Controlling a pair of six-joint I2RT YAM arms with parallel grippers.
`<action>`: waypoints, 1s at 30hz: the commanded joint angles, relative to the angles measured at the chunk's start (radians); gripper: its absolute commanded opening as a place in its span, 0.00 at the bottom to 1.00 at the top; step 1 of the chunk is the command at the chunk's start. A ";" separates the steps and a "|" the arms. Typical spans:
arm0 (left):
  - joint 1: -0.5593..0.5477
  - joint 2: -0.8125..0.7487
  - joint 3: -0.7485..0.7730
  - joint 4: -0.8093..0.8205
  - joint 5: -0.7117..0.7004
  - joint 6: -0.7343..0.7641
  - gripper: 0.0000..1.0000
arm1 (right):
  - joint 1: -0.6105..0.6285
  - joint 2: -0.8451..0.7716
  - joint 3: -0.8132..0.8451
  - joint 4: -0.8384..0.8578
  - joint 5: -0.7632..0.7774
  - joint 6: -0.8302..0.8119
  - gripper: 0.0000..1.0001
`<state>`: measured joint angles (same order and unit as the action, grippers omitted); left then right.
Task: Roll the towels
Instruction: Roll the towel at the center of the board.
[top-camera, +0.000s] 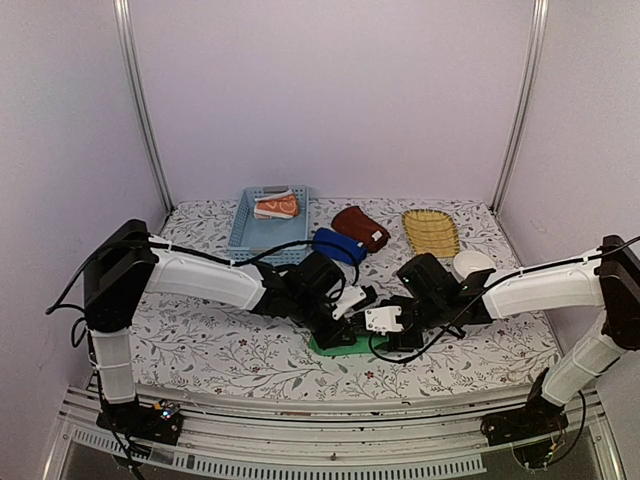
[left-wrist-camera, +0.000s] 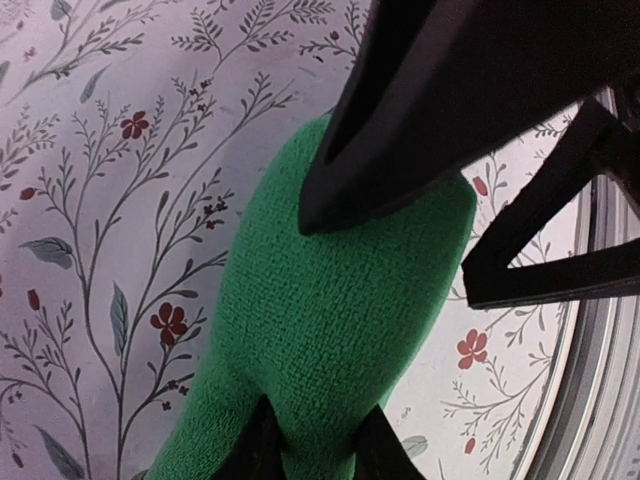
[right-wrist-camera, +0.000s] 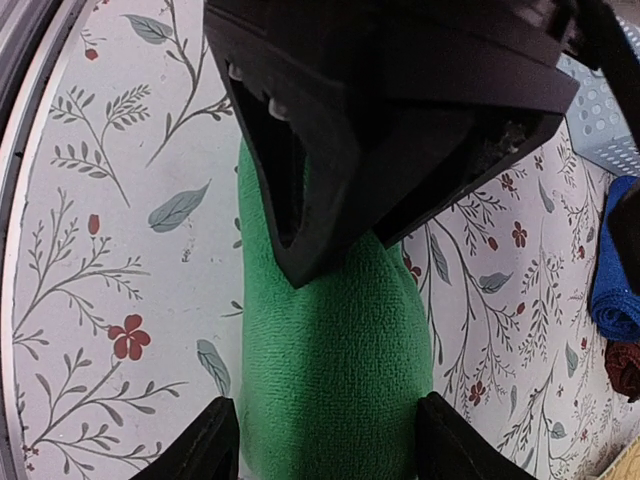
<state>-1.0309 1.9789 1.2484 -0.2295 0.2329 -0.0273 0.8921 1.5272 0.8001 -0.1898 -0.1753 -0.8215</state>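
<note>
The green towel (top-camera: 332, 347) lies as a thick roll near the table's front edge, under both grippers. In the left wrist view my left gripper (left-wrist-camera: 320, 445) is shut on the near end of the green towel (left-wrist-camera: 340, 300), its fingertips (left-wrist-camera: 262, 450) pressed into the cloth. My right gripper (right-wrist-camera: 330, 445) stands open astride the other end of the green towel (right-wrist-camera: 335, 350), one finger on each side. An orange towel (top-camera: 277, 206) lies in the blue basket. A dark blue towel (top-camera: 338, 245) and a maroon towel (top-camera: 360, 228) lie behind the arms.
The light blue basket (top-camera: 250, 235) stands at the back left and a yellow wicker tray (top-camera: 431, 232) at the back right, with a white bowl (top-camera: 472, 264) beside it. The two wrists nearly touch over the roll. The table's metal front rail (left-wrist-camera: 600, 400) runs close by.
</note>
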 joint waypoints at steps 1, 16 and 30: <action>0.003 0.068 -0.038 -0.129 0.098 -0.014 0.21 | 0.009 0.050 -0.023 0.081 0.059 -0.038 0.62; 0.047 -0.210 -0.276 0.141 -0.007 -0.089 0.50 | -0.055 0.160 0.126 -0.233 -0.254 0.024 0.21; -0.216 -0.541 -0.555 0.443 -0.542 0.125 0.49 | -0.191 0.490 0.469 -0.669 -0.673 0.093 0.20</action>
<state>-1.1370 1.4155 0.6895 0.1413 -0.1013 -0.0353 0.7238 1.9083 1.1938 -0.6537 -0.7052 -0.7525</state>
